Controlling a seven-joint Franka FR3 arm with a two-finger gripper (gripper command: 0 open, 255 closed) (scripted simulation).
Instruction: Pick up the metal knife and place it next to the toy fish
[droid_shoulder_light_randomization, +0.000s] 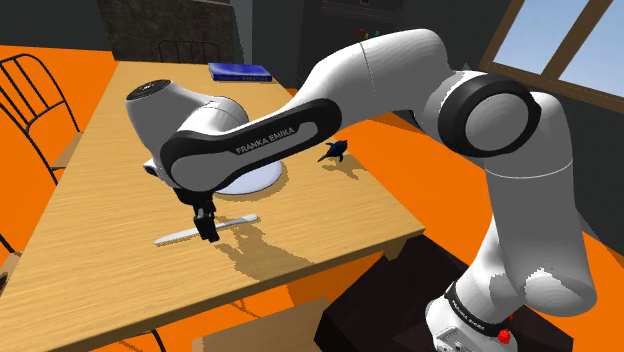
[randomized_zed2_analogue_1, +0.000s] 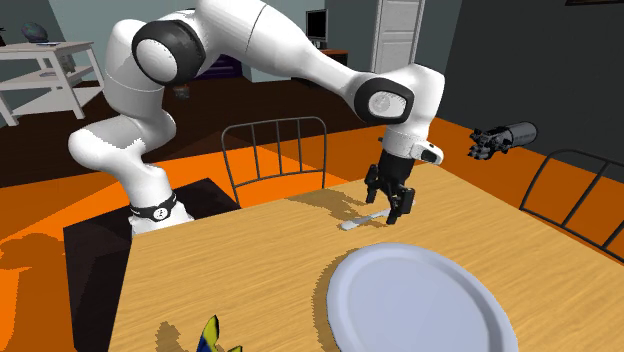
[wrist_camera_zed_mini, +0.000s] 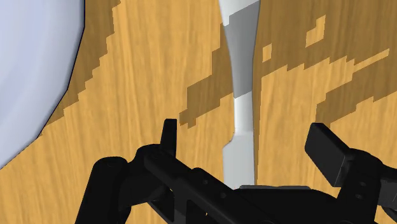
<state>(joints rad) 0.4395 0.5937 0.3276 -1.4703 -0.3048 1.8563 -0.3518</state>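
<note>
A plain grey knife (droid_shoulder_light_randomization: 178, 237) lies flat on the wooden table (droid_shoulder_light_randomization: 120, 280), in front of a white plate (droid_shoulder_light_randomization: 262, 180). My gripper (droid_shoulder_light_randomization: 208, 230) is down over the knife's middle, open, one finger on each side of it. In the wrist view the knife (wrist_camera_zed_mini: 242, 95) runs between the fingertips (wrist_camera_zed_mini: 168, 135) without touching them, and the plate (wrist_camera_zed_mini: 32, 70) lies off to one side. The toy fish (droid_shoulder_light_randomization: 335, 152), dark blue, sits on the table near its edge at the shoulder view's right. The second exterior view shows the gripper (randomized_zed2_analogue_1: 394, 208), knife (randomized_zed2_analogue_1: 356, 222) and fish (randomized_zed2_analogue_1: 212, 335).
A blue book (droid_shoulder_light_randomization: 240, 72) lies at the table's far end. Wire-backed chairs (droid_shoulder_light_randomization: 35, 105) stand by the table, one of them (randomized_zed2_analogue_1: 275, 150) behind the gripper in the second exterior view. The plate (randomized_zed2_analogue_1: 420, 300) takes up the table's middle. A dark object (randomized_zed2_analogue_1: 505, 138) shows beyond the table.
</note>
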